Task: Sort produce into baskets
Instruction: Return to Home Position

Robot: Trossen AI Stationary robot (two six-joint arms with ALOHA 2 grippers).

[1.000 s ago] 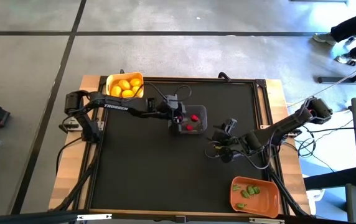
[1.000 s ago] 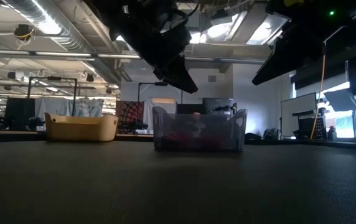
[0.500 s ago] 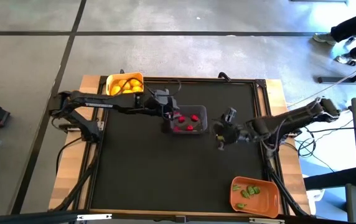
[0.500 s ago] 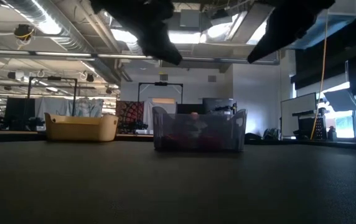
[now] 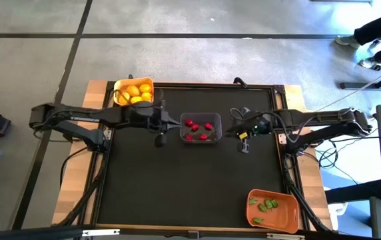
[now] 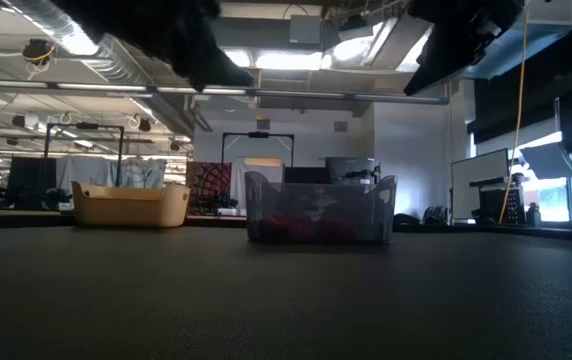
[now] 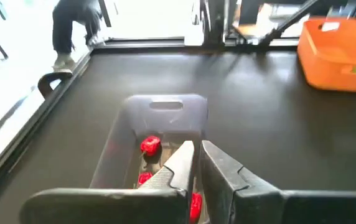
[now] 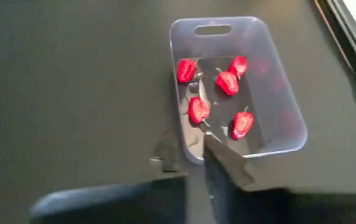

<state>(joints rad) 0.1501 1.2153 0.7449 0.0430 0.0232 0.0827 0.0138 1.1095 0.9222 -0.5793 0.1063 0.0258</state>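
Three baskets stand on the black worktop (image 5: 177, 193), each with one kind of produce. The yellow basket (image 5: 118, 85) sits at the far left corner and holds the yellow-orange lemon-shaped fruits (image 5: 134, 94). The clear basket (image 5: 200, 118) is near the middle of the far half with five red pieces (image 8: 226, 81) lying loose on its floor. The orange basket (image 5: 285, 215) is at the near right corner, well apart from the other two, with the small green pieces (image 5: 266, 204) inside. The left gripper (image 5: 160, 139) hangs above the mat just beside the clear basket's left side. In its wrist view its fingers (image 7: 179, 163) lie almost together, with only a thin slit between them and nothing held. The right gripper (image 5: 244, 142) hangs above the mat near the clear basket's right side. Its fingers (image 8: 228, 163) show blurred, close together and with nothing between them. From table height both arms appear only as dark shapes at the top, clear of the surface, with the clear basket straight ahead and the yellow one off to its left. A person (image 7: 75, 25) stands in the room beyond the worktop's edge.
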